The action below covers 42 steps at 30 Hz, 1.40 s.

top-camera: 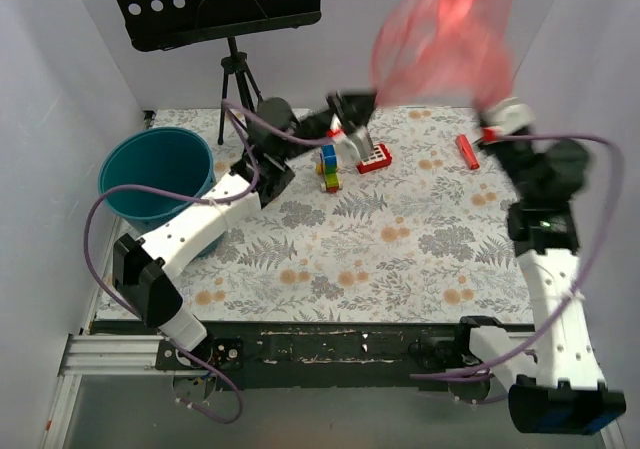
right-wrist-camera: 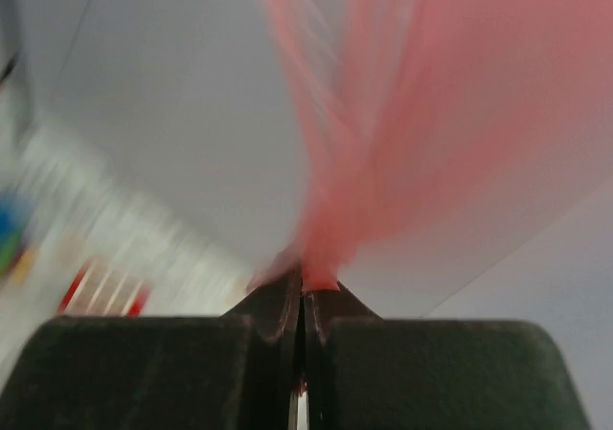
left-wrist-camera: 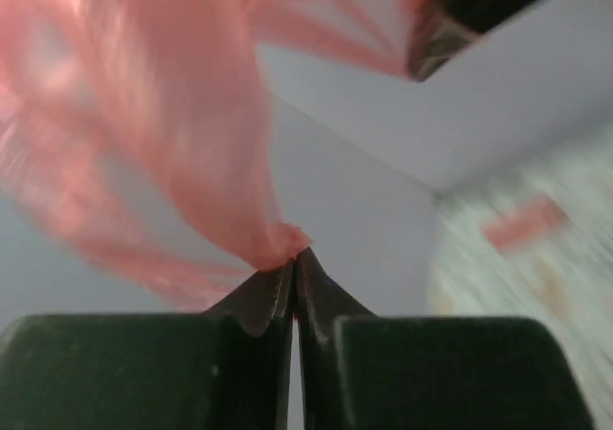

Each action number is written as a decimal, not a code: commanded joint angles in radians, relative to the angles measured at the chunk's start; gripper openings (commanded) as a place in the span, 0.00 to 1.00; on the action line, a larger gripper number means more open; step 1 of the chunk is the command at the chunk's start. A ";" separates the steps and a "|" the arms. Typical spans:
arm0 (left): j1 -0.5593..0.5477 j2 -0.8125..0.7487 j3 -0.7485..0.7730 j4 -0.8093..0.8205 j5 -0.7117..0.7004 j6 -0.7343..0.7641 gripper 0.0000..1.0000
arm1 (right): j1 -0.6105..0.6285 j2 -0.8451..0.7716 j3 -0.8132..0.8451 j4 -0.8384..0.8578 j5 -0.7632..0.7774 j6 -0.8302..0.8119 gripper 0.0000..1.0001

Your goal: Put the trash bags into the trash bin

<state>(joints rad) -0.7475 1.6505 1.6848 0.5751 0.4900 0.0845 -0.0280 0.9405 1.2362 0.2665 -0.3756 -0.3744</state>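
Note:
The trash bag (top-camera: 445,39), a thin pink-red translucent film, hangs blurred in the air above the far side of the table, stretched between both grippers. My left gripper (top-camera: 368,101) is shut on its lower left edge. In the left wrist view the film (left-wrist-camera: 144,114) bunches at the closed tips of the left gripper (left-wrist-camera: 292,256). My right gripper (top-camera: 497,111) is shut on the bag's lower right corner; in the right wrist view the film (right-wrist-camera: 431,95) rises from the closed tips of the right gripper (right-wrist-camera: 305,282). The teal trash bin (top-camera: 160,159) stands open at the left edge of the table, well left of the bag.
A stack of coloured blocks (top-camera: 329,169), a flat red box with white squares (top-camera: 374,157) and a small red stick (top-camera: 467,151) lie on the floral tablecloth below the bag. A black perforated music stand (top-camera: 215,4) on a tripod (top-camera: 237,74) stands at the back left. White walls enclose the table.

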 commanded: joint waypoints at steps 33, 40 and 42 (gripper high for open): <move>0.145 0.450 0.582 -0.844 -0.337 -0.743 0.00 | 0.128 0.499 0.369 -0.549 0.371 0.105 0.01; 0.114 0.381 0.613 0.153 -0.252 -0.535 0.00 | 0.123 0.515 0.694 0.002 0.325 0.037 0.01; 0.067 0.445 0.770 0.178 -0.197 -0.358 0.00 | 0.137 0.469 0.666 0.182 0.281 -0.001 0.01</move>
<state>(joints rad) -0.5827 2.1784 2.3249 0.2527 0.1856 -0.5388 0.0917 1.5311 1.8782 -0.0265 -0.0200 -0.3107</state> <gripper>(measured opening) 0.007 0.020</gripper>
